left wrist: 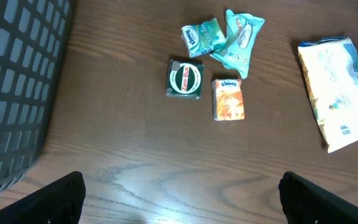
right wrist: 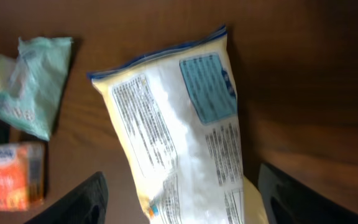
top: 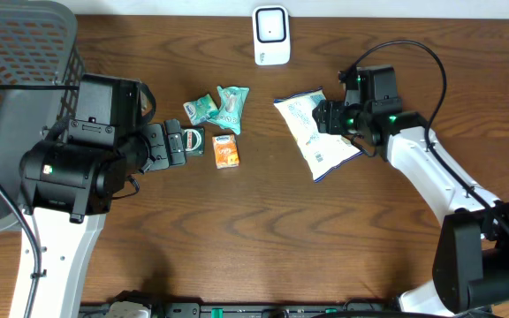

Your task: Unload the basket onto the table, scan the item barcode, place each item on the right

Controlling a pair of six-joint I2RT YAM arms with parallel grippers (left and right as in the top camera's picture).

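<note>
The item, a white and yellow snack bag (top: 312,132) with blue edges, lies flat on the wooden table with its printed back up. My right gripper (top: 330,117) hovers over its right end. In the right wrist view the fingers (right wrist: 82,199) stand wide apart on either side of the bag (right wrist: 179,124), open and not pinching it. A white scanner (top: 271,35) stands at the table's far edge, apart from the bag. My left gripper (left wrist: 182,199) is open over bare wood, short of the small items. The bag (left wrist: 340,93) shows at the right edge of that view.
A green round-label box (left wrist: 185,79), an orange tissue pack (left wrist: 228,99) and two teal packets (left wrist: 202,35) (left wrist: 241,40) cluster mid-table, left of the bag. A dark mesh basket (top: 16,53) fills the far left corner beside my left arm.
</note>
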